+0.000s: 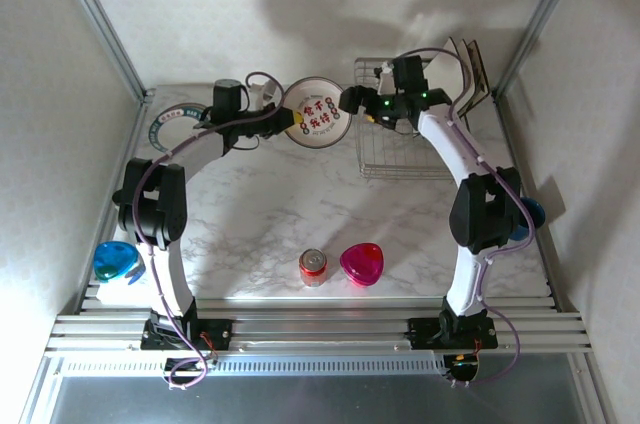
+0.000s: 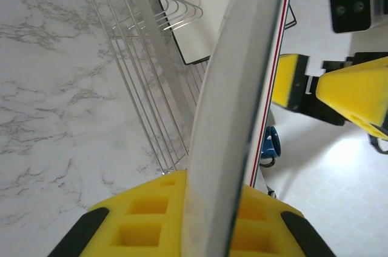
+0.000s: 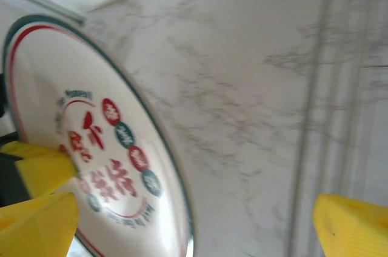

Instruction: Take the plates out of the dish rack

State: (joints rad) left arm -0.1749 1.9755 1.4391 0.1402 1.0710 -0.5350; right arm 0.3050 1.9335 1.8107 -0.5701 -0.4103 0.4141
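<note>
Round plate at far edge of the bench
Left claw gripped its left rim; right claw gaped wide just off its right rim.

The plate bears red characters.
</note>
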